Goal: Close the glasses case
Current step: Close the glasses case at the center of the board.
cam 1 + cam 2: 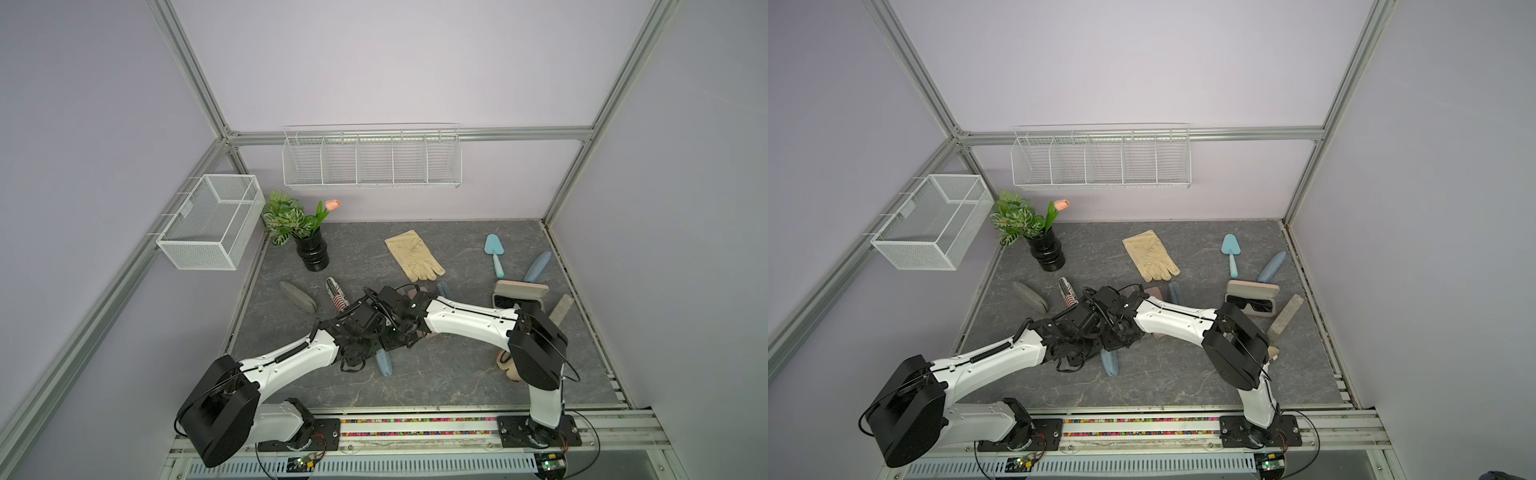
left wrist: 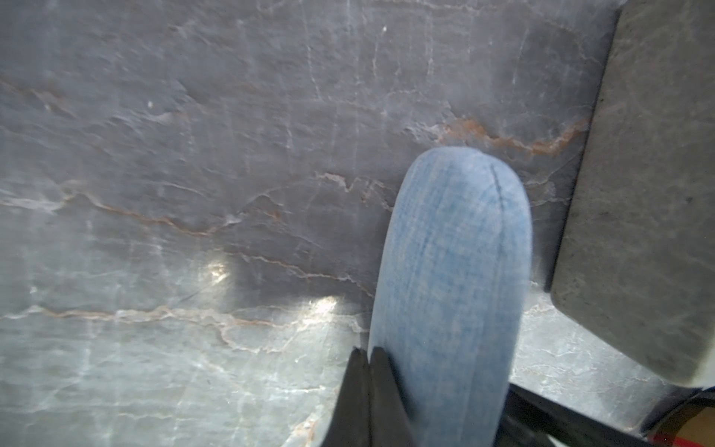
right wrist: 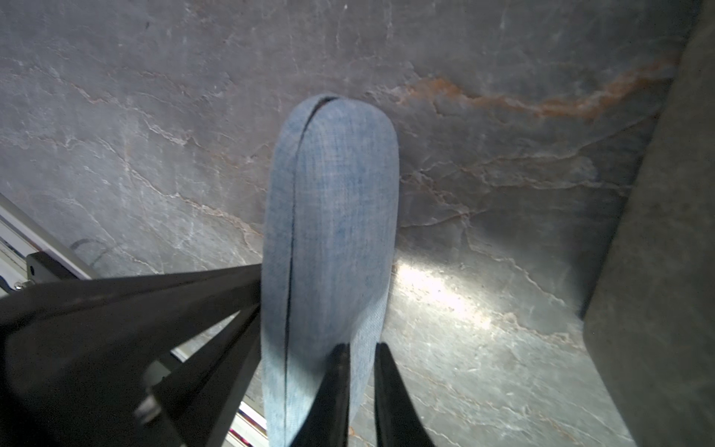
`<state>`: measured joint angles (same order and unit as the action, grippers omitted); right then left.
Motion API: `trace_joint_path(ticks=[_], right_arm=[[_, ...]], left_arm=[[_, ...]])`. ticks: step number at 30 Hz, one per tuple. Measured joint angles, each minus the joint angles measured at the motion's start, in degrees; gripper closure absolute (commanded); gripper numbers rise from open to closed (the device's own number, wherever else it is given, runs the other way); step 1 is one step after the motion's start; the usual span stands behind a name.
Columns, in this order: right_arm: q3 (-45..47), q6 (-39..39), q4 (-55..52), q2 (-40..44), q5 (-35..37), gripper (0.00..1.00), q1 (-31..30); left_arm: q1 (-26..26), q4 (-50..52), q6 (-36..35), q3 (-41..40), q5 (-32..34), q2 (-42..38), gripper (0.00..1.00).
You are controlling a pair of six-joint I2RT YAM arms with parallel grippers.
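Centrally, left hand [image 2: 366, 354] clamped shut, empty, tips against the side of the blue denim glasses case [image 2: 452, 290] on the tabletop [image 2: 193, 154]. Seam looks drawn together. Right hand [image 3: 361, 350] parted a slit, gripping nothing I can see. Judgement: press evenly along the seam, left hand bracing, till it seats.

Both arms wear glossy white shell links [image 1: 303, 368] dotted with small dark screws, joined by bulky matte-black joint housings [image 1: 220, 409]. A ribbed black cable sleeve [image 1: 291, 352] and thin black loops trail behind the left gripper [image 2: 367, 350], whose fingers [image 2: 352, 387] are slim black tapered blades.
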<state>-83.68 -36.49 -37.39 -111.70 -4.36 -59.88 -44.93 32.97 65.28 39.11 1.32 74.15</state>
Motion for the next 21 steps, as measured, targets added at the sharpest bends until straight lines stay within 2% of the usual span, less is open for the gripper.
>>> trace_joint_path(ticks=[4, 8, 15, 21], right_arm=[[0.0, -0.3, 0.0, 0.0, 0.7, 0.74, -0.1], [0.2, -0.8, -0.3, 0.4, 3.1, 0.67, -0.5], [0.3, -0.9, -1.7, 2.4, 7.2, 0.62, -1.1], [0.3, -1.1, -3.1, 3.4, 8.9, 0.49, -1.4]], left_arm=[[0.0, 0.6, 0.0, 0.0, 0.7, -0.5, 1.00], [-0.2, 1.5, 0.0, 0.0, 1.4, -3.1, 0.95], [-0.2, 3.0, 0.2, 0.4, 3.2, -5.9, 0.95], [-0.1, 5.2, 0.2, 0.8, 5.1, -8.3, 0.94]])
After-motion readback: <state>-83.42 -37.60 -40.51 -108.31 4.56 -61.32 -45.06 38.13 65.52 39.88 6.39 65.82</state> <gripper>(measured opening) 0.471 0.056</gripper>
